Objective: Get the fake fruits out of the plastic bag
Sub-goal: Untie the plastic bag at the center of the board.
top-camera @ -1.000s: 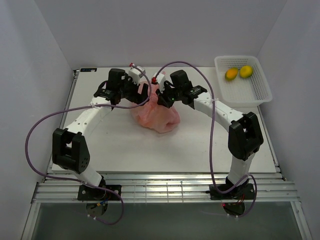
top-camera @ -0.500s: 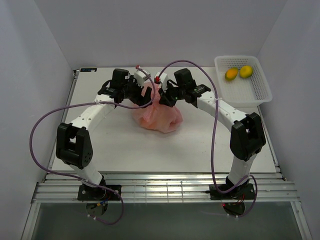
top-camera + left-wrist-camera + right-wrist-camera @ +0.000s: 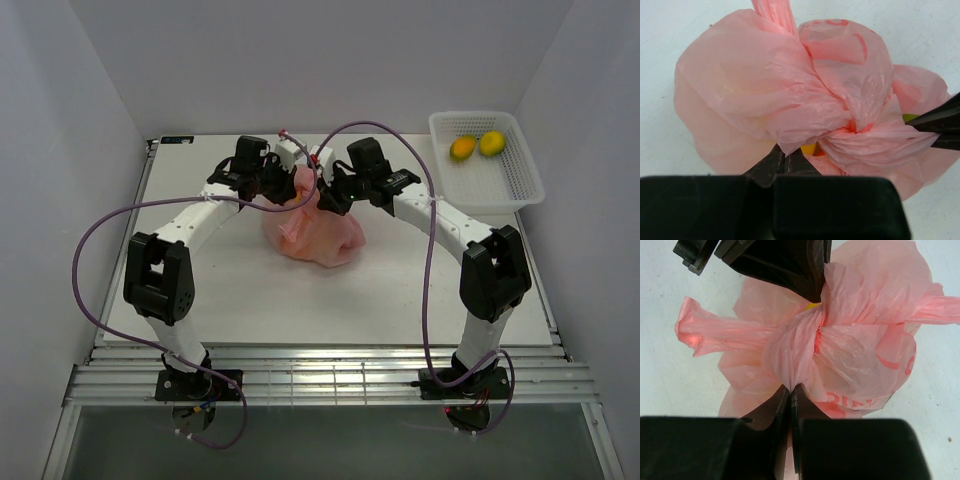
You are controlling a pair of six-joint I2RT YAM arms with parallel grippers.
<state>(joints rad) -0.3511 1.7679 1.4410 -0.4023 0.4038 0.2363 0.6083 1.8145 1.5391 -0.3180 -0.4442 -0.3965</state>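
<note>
plastic bag (image 3: 315,235) knotted, yellow glimpse inside | basket (image 3: 520,185): two fake fruits (image 3: 462,148)

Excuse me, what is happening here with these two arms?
Both arms work on the knotted pink plastic bag. The left gripper and the right gripper each pinch its film beside the knot, from opposite sides. The bag is not open yet. A yellow fruit and an orange-yellow fruit lie in the white basket.

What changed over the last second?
The left tool swung in toward the right tool, bunching the crinkly pink plastic bag between them. Both are shut on it. The white mesh basket and its two fake fruits are unmoved.
</note>
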